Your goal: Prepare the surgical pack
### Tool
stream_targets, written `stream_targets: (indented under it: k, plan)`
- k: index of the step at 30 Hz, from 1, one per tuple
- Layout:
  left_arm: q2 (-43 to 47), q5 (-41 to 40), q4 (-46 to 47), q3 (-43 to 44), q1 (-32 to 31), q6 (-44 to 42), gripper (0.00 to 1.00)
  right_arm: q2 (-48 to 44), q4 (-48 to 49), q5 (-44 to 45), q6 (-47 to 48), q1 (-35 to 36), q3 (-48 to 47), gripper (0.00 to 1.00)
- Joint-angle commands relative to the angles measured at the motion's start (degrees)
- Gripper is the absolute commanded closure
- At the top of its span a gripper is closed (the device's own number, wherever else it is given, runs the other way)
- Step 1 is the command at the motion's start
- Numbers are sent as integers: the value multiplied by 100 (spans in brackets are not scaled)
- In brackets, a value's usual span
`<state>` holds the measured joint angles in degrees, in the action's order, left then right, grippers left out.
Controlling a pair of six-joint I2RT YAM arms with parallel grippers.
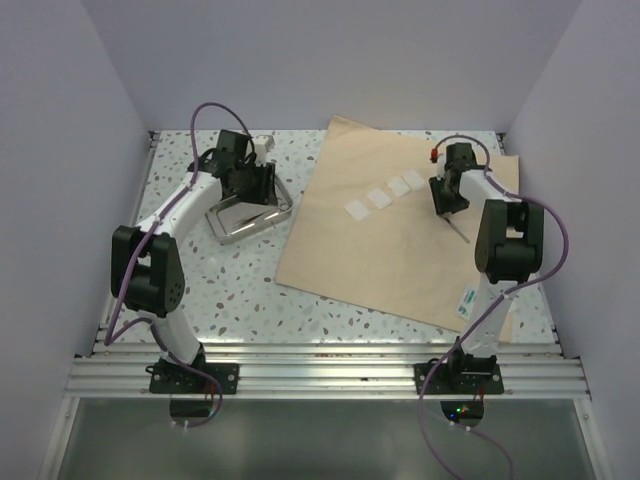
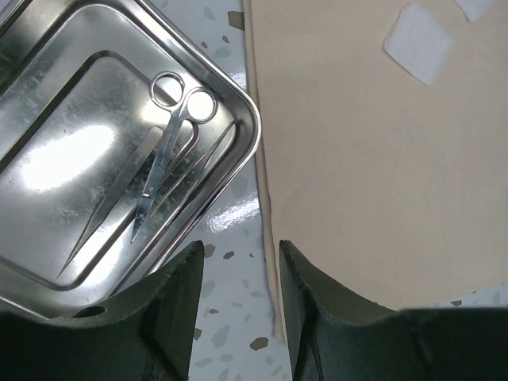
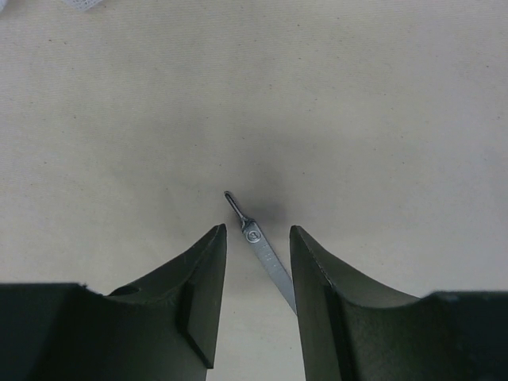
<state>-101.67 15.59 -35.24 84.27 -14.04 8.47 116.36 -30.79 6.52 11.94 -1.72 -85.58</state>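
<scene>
On the counter's right half, sheet [image 1: 400,260] flat with four gauze squares [image 1: 383,197], tray [image 1: 222,228] toward the far left corner, left end effector [image 2: 240,252] narrowly parted, empty, beside tray holding scissors [image 2: 171,151], right end effector [image 3: 255,234] narrowly parted astride thin tool [image 3: 270,266] on sheet

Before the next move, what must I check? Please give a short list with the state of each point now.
1. Right gripper jaws apart: ok.
2. Thin metal tool between its fingers, on the wrap: ok.
3. Tool centred in the gap: not ok, it slants toward one finger.
4. Tool touching that finger: cannot tell.
5. Left gripper open and empty, over the wrap's edge: ok.
6. Tray holds scissors and tweezers; four gauze squares on the wrap: ok.
</scene>
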Motion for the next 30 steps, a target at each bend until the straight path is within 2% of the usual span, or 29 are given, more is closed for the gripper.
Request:
stream_targets:
  k: [1,8,14,19,25,28,30]
  plan:
    - [112,233,229,-51,-11,120,53,133,257,-257,203,-4,-117,59]
    - [103,260,281,-112,-2,172,53,361,187,-318,256,-4,-371,60]
    - [60,312,299,-112,-2,199,53,476,143,-345,238,4,-389,65]
    - [68,321,299,-112,-2,199,53,441,161,-353,291,-22,-301,74]
    - [42,251,229,-121,-2,234,54,467,169,-441,282,-57,-354,82]
    - [24,242,202,-148,-2,304,54,484,205,-485,221,-66,-380,89]
    - [68,251,237,-209,-2,392,54,493,204,-477,142,-75,-442,98]
